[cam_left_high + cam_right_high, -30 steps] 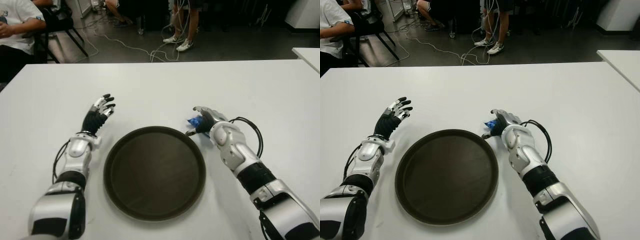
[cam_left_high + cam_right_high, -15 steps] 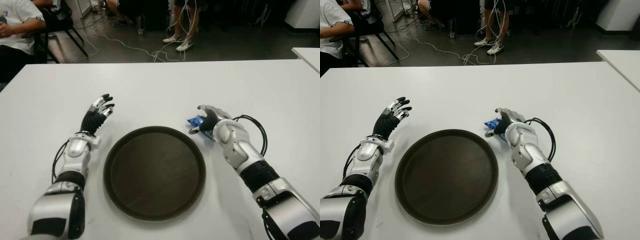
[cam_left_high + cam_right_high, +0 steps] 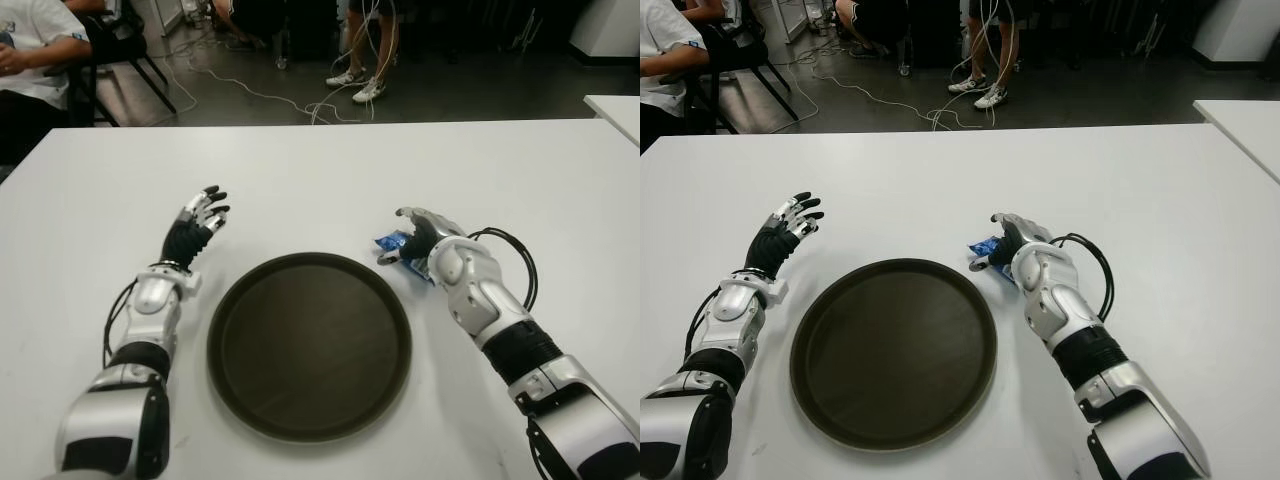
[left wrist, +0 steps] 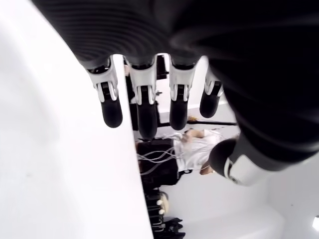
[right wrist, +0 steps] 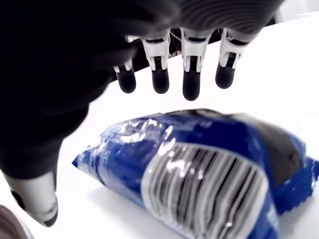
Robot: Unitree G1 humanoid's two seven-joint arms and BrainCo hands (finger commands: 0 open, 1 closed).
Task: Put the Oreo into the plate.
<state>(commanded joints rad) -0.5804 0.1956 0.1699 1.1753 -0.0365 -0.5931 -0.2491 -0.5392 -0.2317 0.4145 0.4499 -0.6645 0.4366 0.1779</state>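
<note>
right wrist view: showed the right hand (image 5: 164, 74) spread above the oreo packet (image 5: 209, 169), fingers extended, nothing gripped.
oreo packet: blue wrapper, lay on the white table (image 3: 300, 170), just beside the far right rim of the plate (image 3: 309, 345); not in it.
plate: dark, round, held nothing.
left hand (image 3: 198, 225): idle, fingers loosely spread, left of the plate.
step in hand: judged as the reach, grasp not yet made.
next move: likely lowering and curling the fingers round the packet, then carrying it leftward over the rim.
</note>
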